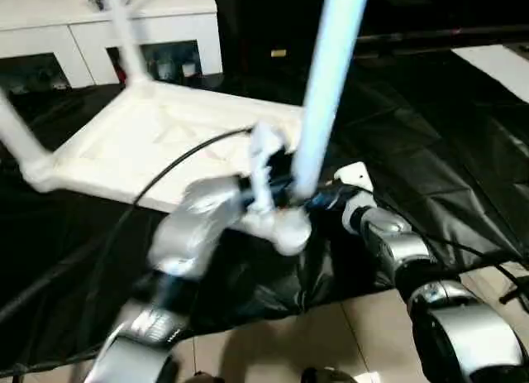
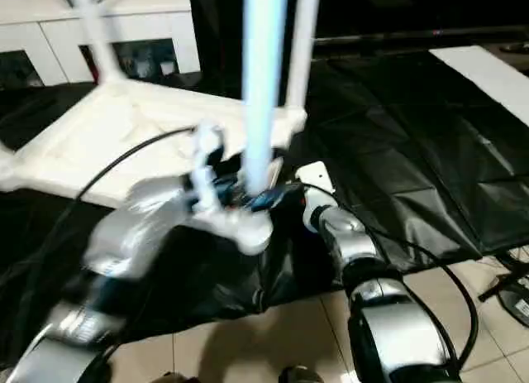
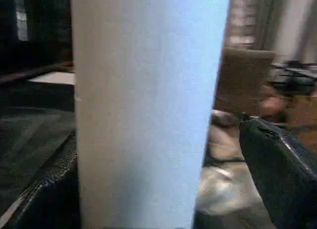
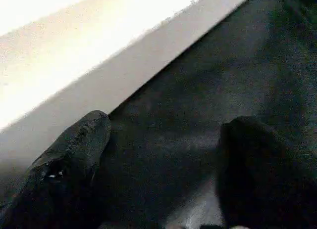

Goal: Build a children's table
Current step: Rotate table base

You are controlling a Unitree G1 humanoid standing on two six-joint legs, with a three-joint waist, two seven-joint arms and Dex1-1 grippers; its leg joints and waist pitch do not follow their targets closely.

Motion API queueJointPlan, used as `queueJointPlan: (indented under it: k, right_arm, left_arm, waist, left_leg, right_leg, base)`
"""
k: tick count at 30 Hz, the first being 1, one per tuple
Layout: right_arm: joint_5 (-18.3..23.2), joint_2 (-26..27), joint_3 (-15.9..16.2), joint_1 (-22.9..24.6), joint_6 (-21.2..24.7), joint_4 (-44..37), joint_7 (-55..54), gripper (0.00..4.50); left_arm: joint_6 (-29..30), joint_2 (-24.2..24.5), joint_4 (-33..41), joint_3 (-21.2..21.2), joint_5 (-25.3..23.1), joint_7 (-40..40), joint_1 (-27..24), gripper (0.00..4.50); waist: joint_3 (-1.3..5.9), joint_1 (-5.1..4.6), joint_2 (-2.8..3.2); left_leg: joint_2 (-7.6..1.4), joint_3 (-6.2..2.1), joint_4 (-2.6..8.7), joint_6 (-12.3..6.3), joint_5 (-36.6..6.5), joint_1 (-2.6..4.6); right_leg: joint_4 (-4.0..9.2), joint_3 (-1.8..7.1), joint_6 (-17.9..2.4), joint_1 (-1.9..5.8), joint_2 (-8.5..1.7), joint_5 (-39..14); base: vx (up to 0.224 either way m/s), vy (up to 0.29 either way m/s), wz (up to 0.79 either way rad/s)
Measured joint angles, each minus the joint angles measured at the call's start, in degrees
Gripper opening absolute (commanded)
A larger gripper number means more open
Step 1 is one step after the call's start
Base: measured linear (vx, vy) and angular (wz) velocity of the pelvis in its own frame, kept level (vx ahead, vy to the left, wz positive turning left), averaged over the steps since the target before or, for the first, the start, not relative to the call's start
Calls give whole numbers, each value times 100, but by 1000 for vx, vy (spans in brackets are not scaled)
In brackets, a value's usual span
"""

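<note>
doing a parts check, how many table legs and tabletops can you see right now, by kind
white legs: 4 (near leg, back leg, left leg, far leg)
white tabletop: 1
total: 5

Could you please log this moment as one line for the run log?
stage: leg fitting | tabletop: upside down on black work table | near leg: upright between left end effector fingers | right end effector: open, empty, beside tabletop edge
</note>
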State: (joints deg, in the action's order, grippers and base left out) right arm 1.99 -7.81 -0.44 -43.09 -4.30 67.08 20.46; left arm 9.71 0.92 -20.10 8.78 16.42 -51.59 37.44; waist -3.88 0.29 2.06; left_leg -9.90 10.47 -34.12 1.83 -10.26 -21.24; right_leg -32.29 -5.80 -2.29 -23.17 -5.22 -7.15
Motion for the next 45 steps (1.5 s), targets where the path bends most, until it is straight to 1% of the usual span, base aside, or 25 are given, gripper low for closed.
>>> queueJointPlan:
  k: [6, 8, 9, 10, 12, 13, 16, 19, 21, 22, 26, 27, 29, 32, 33, 34, 35, 36, 37, 38, 39, 40, 42, 44, 45]
  right_arm:
    - [214, 27, -250, 33, -209, 64, 212, 450]
    - [205, -29, -266, 43, -281, 70, 194, 450]
    - [200, -39, -309, 43, -327, 87, 125, 450]
    - [201, -42, -346, 45, -355, 87, 97, 450]
    - [213, -115, -374, 106, -471, 71, 72, 450]
    - [219, -143, -384, 141, -510, 51, 81, 450]
    - [310, -290, -465, 485, -591, -315, 310, 450]
    - [419, -641, -559, 860, -588, -815, 552, 450]
    - [469, -832, -603, 1085, -574, -1259, 656, 450]
    - [507, -911, -633, 1243, -557, -1583, 754, 450]
    - [560, -1100, -654, 1665, -388, -2414, 989, 450]
    - [586, -1156, -654, 1796, -308, -2653, 1029, 450]
    - [617, -1257, -653, 2030, -192, -3101, 1056, 450]
    - [684, -1336, -692, 2394, 213, -3868, 944, 450]
    - [678, -1329, -703, 2630, 503, -4341, 772, 450]
    - [677, -1318, -703, 2763, 632, -4569, 712, 450]
    - [644, -1291, -696, 3050, 900, -4990, 590, 450]
    - [634, -1261, -689, 3190, 1041, -5183, 550, 450]
    - [622, -1253, -686, 3244, 1143, -5296, 503, 450]
    - [599, -1184, -683, 3417, 1260, -5629, 397, 450]
    - [564, -1026, -655, 3685, 1377, -6073, 256, 450]
    - [551, -918, -567, 3824, 1440, -6271, 193, 450]
    - [493, -815, -331, 3904, 1546, -6505, 105, 450]
    - [434, -818, -259, 3905, 1663, -6681, 29, 450]
    - [413, -816, -242, 3904, 1709, -6748, -38, 450]
  left_arm:
    - [-657, -237, -965, -96, -225, 339, 475, 445]
    - [-913, -314, -1313, -144, -329, 557, 646, 445]
    - [-1102, -360, -1576, -204, -392, 718, 774, 445]
    - [-1201, -373, -1687, -232, -412, 796, 831, 445]
    - [-1336, -433, -1910, -264, -428, 880, 947, 445]
    - [-1346, -448, -1948, -289, -413, 883, 962, 445]
    - [-1327, -343, -1786, -318, -233, 443, 836, 445]
    - [-1099, -113, -1436, -348, -10, -56, 383, 445]
    - [-851, 85, -1187, -353, 155, -325, 16, 445]
    - [-658, 232, -940, -338, 268, -503, -263, 445]
    - [-160, 580, -197, -249, 504, -774, -937, 445]
    - [-114, 674, 11, -243, 523, -776, -1120, 445]
    - [-236, 749, 298, -350, 452, -521, -1437, 445]
    - [-327, 854, 572, -637, -87, 443, -1883, 445]
    - [-306, 888, 757, -780, -369, 959, -2110, 445]
    - [-280, 905, 849, -860, -491, 1185, -2216, 445]
    - [-235, 929, 1061, -986, -779, 1647, -2428, 445]
    - [-233, 931, 1142, -1109, -951, 1915, -2544, 445]
    - [-227, 911, 1198, -1150, -1035, 2079, -2580, 445]
    - [-183, 803, 1462, -1215, -1118, 2344, -2696, 445]
    - [-81, 619, 1873, -1313, -1193, 2696, -2851, 445]
    - [78, 526, 2098, -1347, -1243, 2916, -2906, 445]
    - [291, 387, 2381, -1381, -1335, 3346, -2925, 445]
    - [303, 266, 2502, -1382, -1387, 3591, -2965, 445]
    - [324, 149, 2568, -1350, -1409, 3744, -3007, 445]
  waist:
    - [0, 31, 58]
    - [7, 64, 110]
    - [7, 87, 151]
    - [7, 102, 177]
    - [9, 172, 209]
    - [10, 191, 228]
    - [18, 243, 257]
    - [21, 290, 261]
    - [21, 298, 261]
    - [17, 292, 251]
    - [14, 309, 238]
    - [13, 312, 236]
    - [13, 303, 231]
    - [11, 239, 189]
    - [3, 192, 139]
    - [8, 184, 110]
    - [17, 173, 38]
    - [15, 152, -4]
    - [12, 144, -12]
    - [12, 143, -22]
    - [20, 140, -50]
    - [30, 140, -71]
    - [30, 140, -85]
    - [29, 142, -89]
    - [34, 128, -93]
  left_leg:
    - [-12, -6, 2, 1, 0, 1]
    - [-11, -7, -4, 1, 0, -4]
    - [-9, -6, -7, 1, 0, -3]
    - [-9, -4, -9, 1, 0, -3]
    - [-9, -6, -9, 1, 0, -4]
    - [-10, -5, -9, 1, 0, -6]
    - [-13, -4, -8, -1, 1, -9]
    - [-16, -3, -8, -12, 7, -16]
    - [-17, -2, -8, -29, 17, -17]
    - [-20, -1, -6, -29, 16, -17]
    - [-25, 2, -5, -3, 1, -19]
    - [-25, 3, -5, -1, 0, -19]
    - [-24, 7, -5, 0, 0, -18]
    - [-23, 9, -1, 1, 0, -13]
    - [-22, 8, 5, 1, 0, -12]
    - [-22, 4, 12, 2, 0, -13]
    - [-23, -4, 21, 2, 0, -13]
    - [-24, -17, 22, 3, 0, -13]
    - [-24, -25, 22, 4, 0, -22]
    - [-23, -27, 28, 4, 0, -34]
    - [-23, -27, 27, 4, 0, -37]
    - [-22, -27, 26, 8, -3, -33]
    - [-15, -27, 22, 13, -6, -37]
    - [-10, -26, 22, 12, -6, -40]
    - [37, -163, 16, 10, -6, -131]
  right_leg:
    - [-9, -20, 6, -1, 4, -4]
    - [-8, -25, 5, -1, 1, -3]
    - [-8, -24, 6, 1, -2, -4]
    - [-8, -24, 7, 1, -4, -4]
    - [-8, -30, 23, 3, -6, -14]
    - [-8, -34, 24, 3, -7, -14]
    - [-8, -38, 21, 3, -8, -13]
    - [-9, -42, 15, 0, -8, -9]
    - [-9, -42, 20, -2, -8, -13]
    - [-9, -43, 26, -2, -8, -16]
    - [-9, -46, 68, -4, -8, -42]
    - [-9, -45, 69, -4, -8, -42]
    - [-9, -41, 74, -3, -9, -45]
    - [-7, -40, 83, 2, -9, -51]
    - [-7, -41, 86, 0, -8, -52]
    - [-6, -45, 89, 0, -8, -54]
    - [-6, -52, 102, -2, -6, -62]
    - [-1, -59, 122, 2, -3, -74]
    - [18, -69, 131, 0, -3, -79]
    - [38, -73, 132, -2, -4, -80]
    - [42, -69, 132, 1, -4, -80]
    - [42, -65, 132, 5, -4, -80]
    - [53, -63, 134, 5, -7, -82]
    - [62, -58, 143, 6, -8, -87]
    - [62, -181, 159, 43, -60, -98]
  base:
    - [0, 0, 0]
    - [0, 0, 0]
    - [0, 0, 0]
    - [0, 0, 0]
    - [0, 0, 0]
    - [0, 0, 0]
    - [0, 0, 0]
    - [0, 0, 0]
    - [0, 0, 0]
    - [0, 0, 0]
    - [0, 0, 0]
    - [0, 0, 0]
    - [0, 0, 0]
    - [0, 0, 0]
    - [0, 0, 0]
    - [0, 0, 0]
    - [0, 0, 0]
    - [0, 0, 0]
    - [0, 0, 0]
    - [0, 0, 0]
    - [0, 0, 0]
    - [0, 0, 0]
    - [0, 0, 0]
    - [0, 0, 0]
    - [0, 0, 0]
